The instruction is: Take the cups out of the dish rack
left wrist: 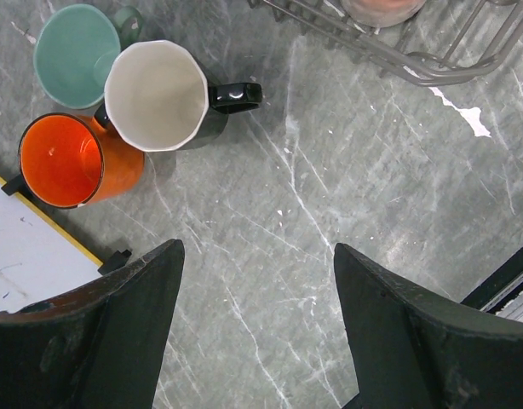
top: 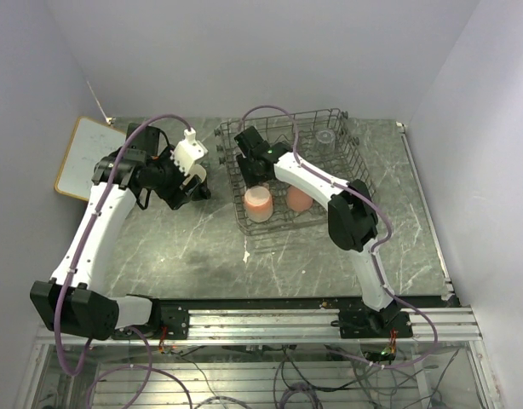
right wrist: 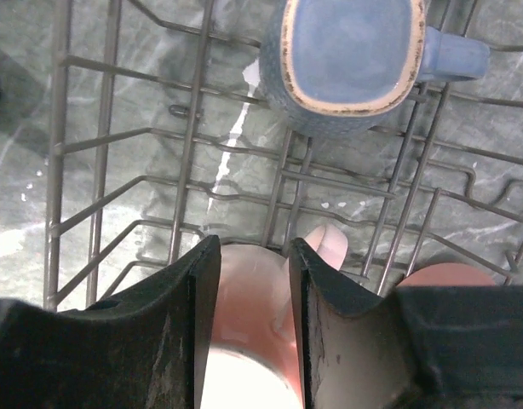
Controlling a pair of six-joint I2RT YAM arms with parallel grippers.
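The grey wire dish rack [top: 357,166] holds a pale pink mug [top: 258,203], a pink tumbler [top: 299,198] and a clear glass [top: 326,136]. My right gripper [top: 251,146] hovers over the rack. In the right wrist view its jaws [right wrist: 255,247] stand narrowly apart above the pink mug [right wrist: 253,298], gripping nothing. A grey-blue cup [right wrist: 347,51] sits just beyond, and the tumbler [right wrist: 440,274] is at the right. My left gripper [left wrist: 257,251] is wide open and empty over bare table. The orange [left wrist: 66,162], mint green [left wrist: 70,51] and black [left wrist: 159,94] mugs stand together beside it.
A wood-framed whiteboard [top: 87,158] lies at the far left, its corner next to the orange mug [left wrist: 23,247]. The rack's near corner [left wrist: 389,51] shows in the left wrist view. White walls close in on three sides. A metal rail [top: 313,324] runs along the near edge.
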